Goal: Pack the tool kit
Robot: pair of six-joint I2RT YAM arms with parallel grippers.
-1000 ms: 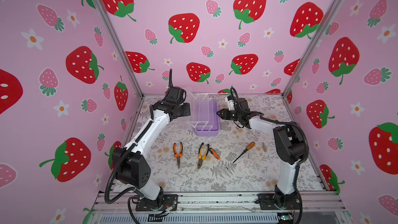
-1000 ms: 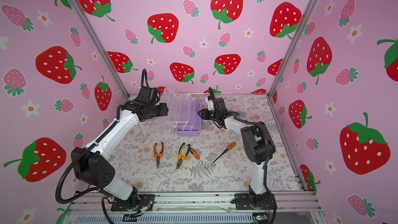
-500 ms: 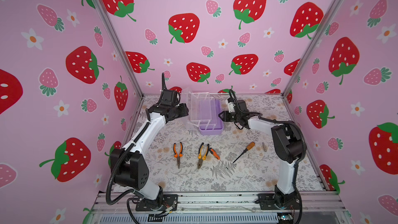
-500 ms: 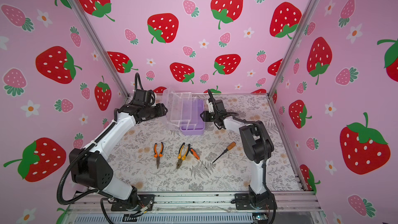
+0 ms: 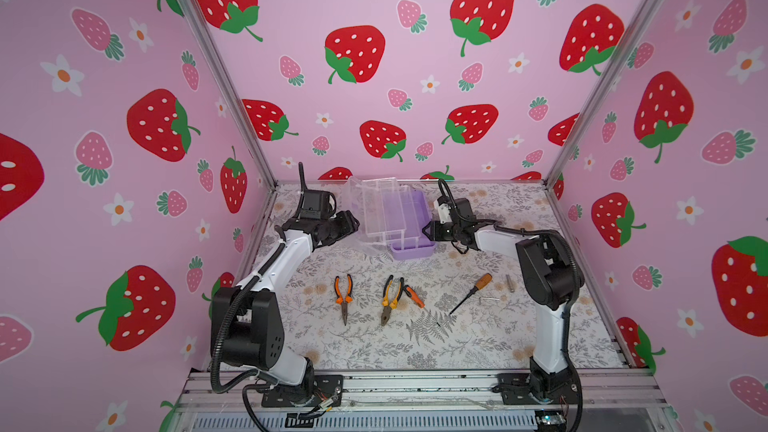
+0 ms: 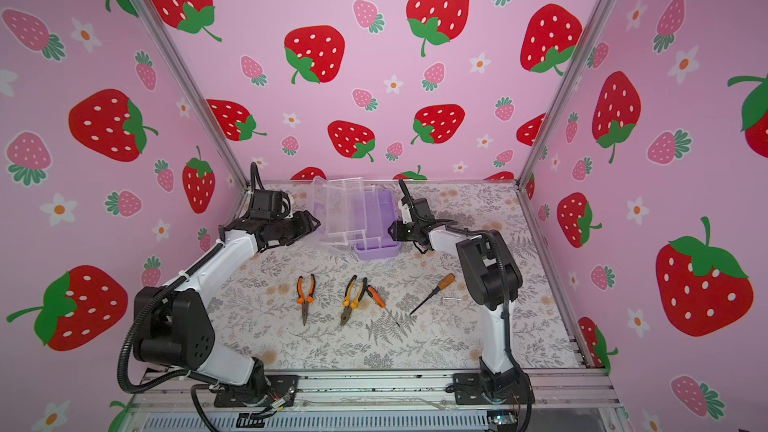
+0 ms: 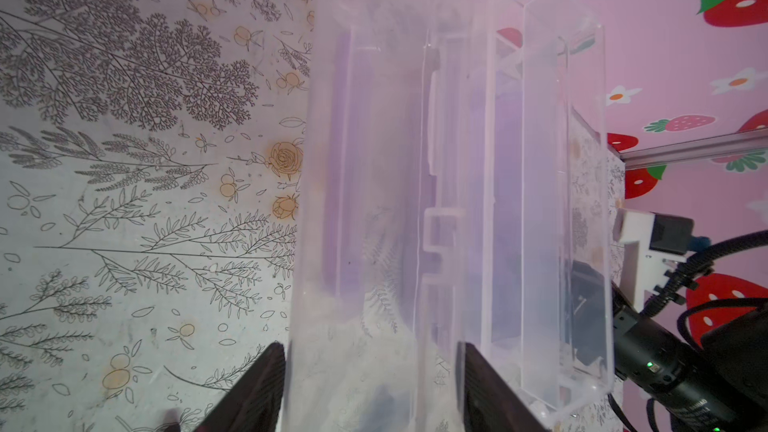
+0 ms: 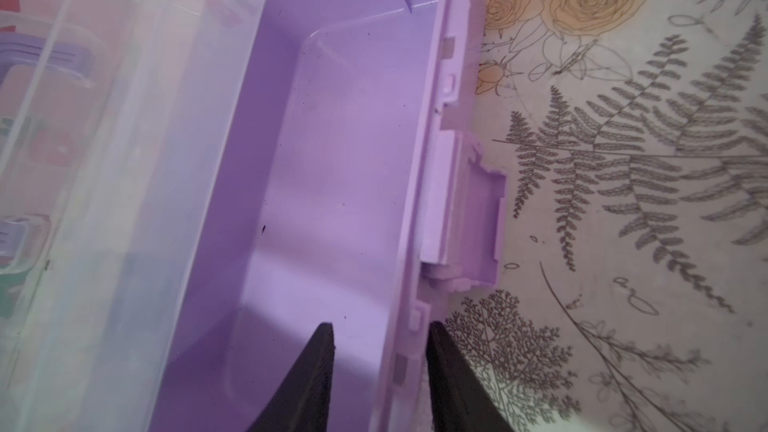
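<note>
The tool kit stands open at the back of the table in both top views, its lilac base [image 5: 409, 249] [image 6: 376, 251] empty. Its clear lid [image 5: 380, 209] [image 7: 365, 201] leans back toward the left. My left gripper [image 5: 353, 222] [image 7: 372, 361] is open, with the lid's edge between its fingers and a thin gap at one finger. My right gripper [image 5: 426, 230] [image 8: 381, 324] is open astride the base's right wall [image 8: 419, 184]; one finger is inside the base, apart from the wall. The purple handle [image 8: 50, 51] shows through the lid.
Nearer the front lie orange-handled pliers [image 5: 344, 290], yellow-handled pliers [image 5: 392, 292], a small orange tool [image 5: 413, 296], a wooden-handled screwdriver [image 5: 473, 290] and two small metal bits [image 5: 510, 283]. The base's latch [image 8: 478, 218] sticks out toward the right. Pink walls close in three sides.
The lid has swung from upright to leaning back leftward. My left gripper came down with it and widened. The right gripper stayed at the base's right wall and widened a little.
</note>
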